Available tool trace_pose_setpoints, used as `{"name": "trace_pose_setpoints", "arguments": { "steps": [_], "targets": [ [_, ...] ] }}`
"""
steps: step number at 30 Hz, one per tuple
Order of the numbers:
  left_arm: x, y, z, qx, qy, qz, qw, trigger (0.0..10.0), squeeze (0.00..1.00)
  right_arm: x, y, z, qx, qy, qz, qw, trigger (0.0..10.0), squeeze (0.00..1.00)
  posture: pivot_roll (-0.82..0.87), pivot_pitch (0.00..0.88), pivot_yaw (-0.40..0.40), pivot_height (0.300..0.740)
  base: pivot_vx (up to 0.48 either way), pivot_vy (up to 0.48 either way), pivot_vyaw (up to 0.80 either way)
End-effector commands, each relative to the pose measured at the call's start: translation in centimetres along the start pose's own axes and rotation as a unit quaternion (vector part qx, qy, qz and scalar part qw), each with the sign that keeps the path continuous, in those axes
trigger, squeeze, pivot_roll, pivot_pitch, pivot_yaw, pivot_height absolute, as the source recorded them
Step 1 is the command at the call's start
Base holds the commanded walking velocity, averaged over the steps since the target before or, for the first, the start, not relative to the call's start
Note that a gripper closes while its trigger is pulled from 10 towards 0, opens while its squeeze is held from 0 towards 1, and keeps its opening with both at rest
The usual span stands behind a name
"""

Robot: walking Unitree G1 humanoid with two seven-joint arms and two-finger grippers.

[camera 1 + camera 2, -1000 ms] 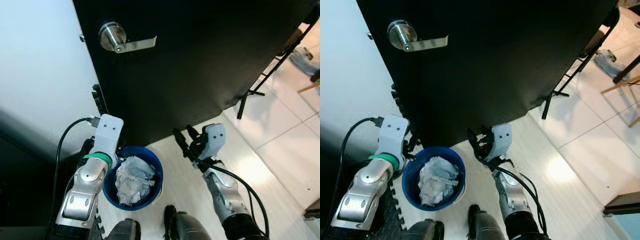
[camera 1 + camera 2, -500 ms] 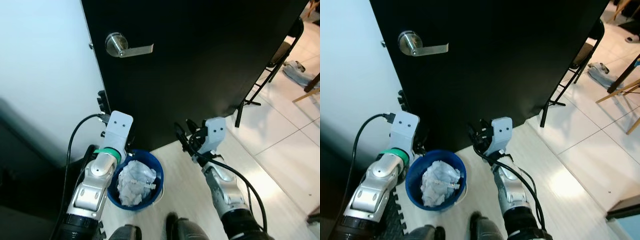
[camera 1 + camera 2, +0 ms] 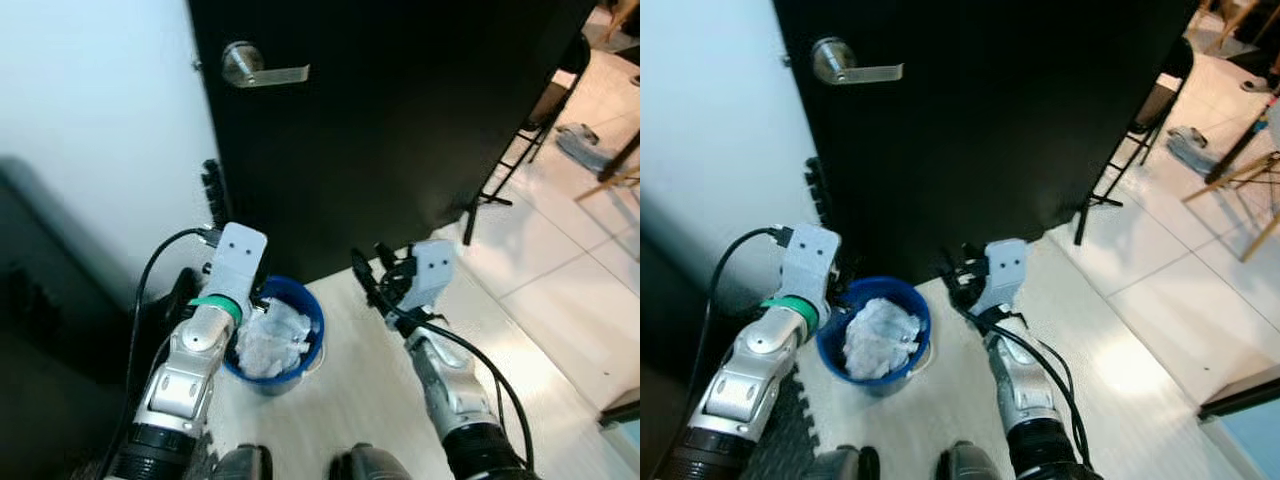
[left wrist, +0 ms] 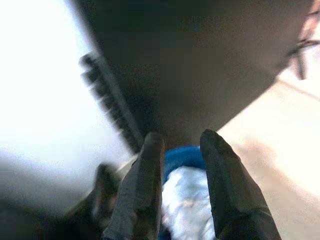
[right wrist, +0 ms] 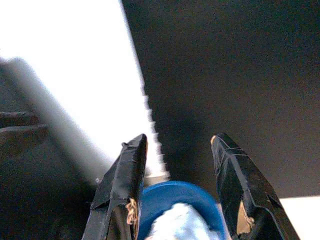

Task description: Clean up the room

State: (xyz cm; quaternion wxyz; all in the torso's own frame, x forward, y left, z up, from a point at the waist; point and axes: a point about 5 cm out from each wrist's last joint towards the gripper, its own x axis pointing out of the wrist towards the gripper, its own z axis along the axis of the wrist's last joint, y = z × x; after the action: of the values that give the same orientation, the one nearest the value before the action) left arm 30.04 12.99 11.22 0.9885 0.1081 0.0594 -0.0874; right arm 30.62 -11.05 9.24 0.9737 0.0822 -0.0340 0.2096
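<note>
Black door point(image 3: 400, 120) ahead, lever handle point(image 3: 262, 70) near its upper left edge, white wall point(image 3: 90, 120) to its left. Pale floor point(image 3: 560, 290) to the right, with a folding chair's black legs point(image 3: 510, 170) and a wooden chair leg point(image 3: 1240, 170) beyond.

Blue bucket point(image 3: 305, 310) on the floor at the foot of the door, packed with crumpled white paper point(image 3: 272, 340). Dark foam mat point(image 3: 790, 440) at the lower left, just beside the bucket.

Left gripper point(image 4: 182, 175) close above the bucket's left rim, fingers point(image 4: 142, 195) a narrow gap apart, holding nothing, bucket and paper visible between them. Black cable point(image 3: 150, 280) looping off that wrist.

Right gripper point(image 5: 182, 185) off to the bucket's right, apart from it, fingers point(image 5: 122, 190) spread wide, empty, pointed toward the door and bucket.

Robot's feet point(image 3: 300, 465) at the bottom edge.
</note>
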Motion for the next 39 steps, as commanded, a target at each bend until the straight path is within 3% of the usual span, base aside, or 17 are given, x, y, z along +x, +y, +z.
{"name": "trace_pose_setpoints", "arguments": {
  "steps": [1,5,39],
  "targets": [
    [-0.09,-0.48,-0.54,-0.001,0.007,-0.006,1.0,10.0,0.0,-0.48,-0.43,-0.31,0.001,0.009,-0.011,1.0,10.0,0.0,-0.01,0.039,0.032,0.74,-0.27,0.0,0.0],
    [-0.01,-0.45,-0.54,0.0,0.006,-0.007,1.0,10.0,0.0,-0.44,-0.44,-0.35,0.004,0.009,-0.013,1.0,10.0,0.0,-0.01,0.036,0.035,0.74,-0.269,0.0,0.0],
    [0.47,-0.46,-0.36,0.0,-0.002,-0.012,1.0,10.0,0.0,-0.35,-1.14,-0.36,0.018,0.014,-0.033,0.999,10.0,0.0,-0.01,0.026,0.04,0.74,-0.264,0.0,-0.8]
  ]
}}
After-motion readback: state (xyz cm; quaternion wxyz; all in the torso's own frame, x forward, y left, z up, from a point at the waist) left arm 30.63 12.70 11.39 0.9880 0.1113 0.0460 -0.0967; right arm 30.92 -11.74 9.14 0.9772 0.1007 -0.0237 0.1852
